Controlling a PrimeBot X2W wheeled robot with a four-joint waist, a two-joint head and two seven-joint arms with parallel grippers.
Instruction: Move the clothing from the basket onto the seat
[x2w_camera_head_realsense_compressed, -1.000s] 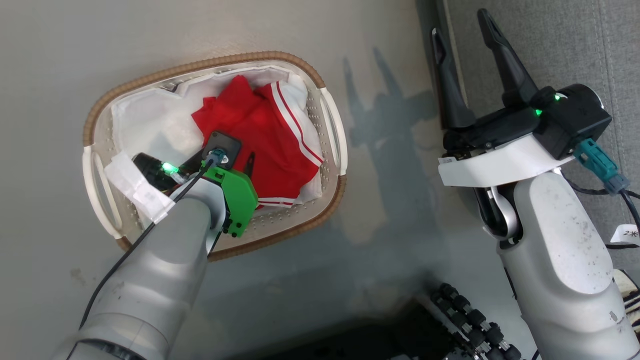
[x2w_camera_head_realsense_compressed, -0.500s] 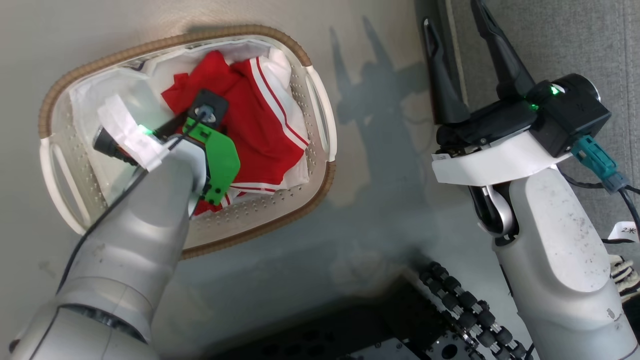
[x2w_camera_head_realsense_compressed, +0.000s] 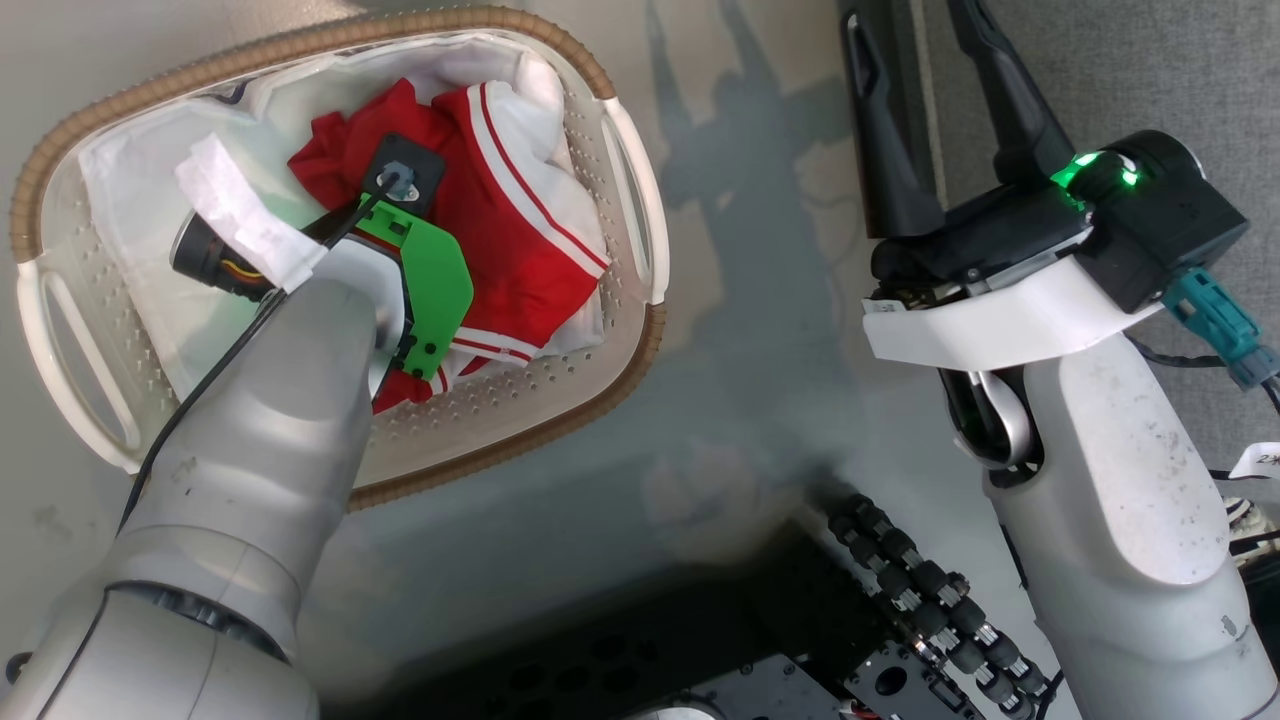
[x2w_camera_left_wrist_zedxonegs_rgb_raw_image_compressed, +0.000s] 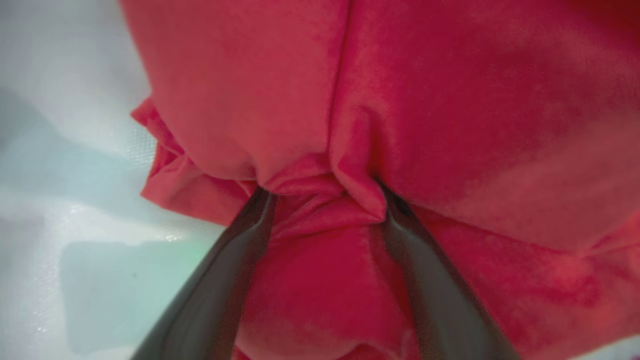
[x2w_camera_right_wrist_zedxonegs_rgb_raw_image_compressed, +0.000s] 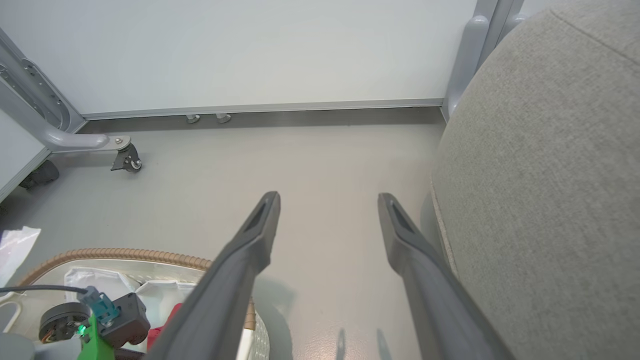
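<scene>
The white perforated basket (x2w_camera_head_realsense_compressed: 560, 390) with a brown woven rim stands on the floor at the upper left of the head view. The red clothing (x2w_camera_head_realsense_compressed: 520, 230) with white stripes lies bunched in it on the white liner (x2w_camera_head_realsense_compressed: 130, 170). My left arm (x2w_camera_head_realsense_compressed: 300, 350) reaches down into the basket and covers its own fingers. In the left wrist view my left gripper (x2w_camera_left_wrist_zedxonegs_rgb_raw_image_compressed: 322, 192) is open, its tips pressed into the red clothing (x2w_camera_left_wrist_zedxonegs_rgb_raw_image_compressed: 450, 100) with a fold bunched between them. My right gripper (x2w_camera_head_realsense_compressed: 905, 15) hangs open and empty over the floor beside the grey seat (x2w_camera_head_realsense_compressed: 1150, 70).
The right wrist view has the right gripper (x2w_camera_right_wrist_zedxonegs_rgb_raw_image_compressed: 327, 196) between the basket (x2w_camera_right_wrist_zedxonegs_rgb_raw_image_compressed: 125, 254) and the seat (x2w_camera_right_wrist_zedxonegs_rgb_raw_image_compressed: 550, 175). A wheeled metal frame (x2w_camera_right_wrist_zedxonegs_rgb_raw_image_compressed: 127, 160) and a pale wall stand beyond. My dark base with rollers (x2w_camera_head_realsense_compressed: 900, 600) sits at the bottom.
The head camera has shifted, so the basket sits further up and left in the picture. My left gripper has sunk deeper into the red clothing, its fingertip now covered. The right gripper stays open.
</scene>
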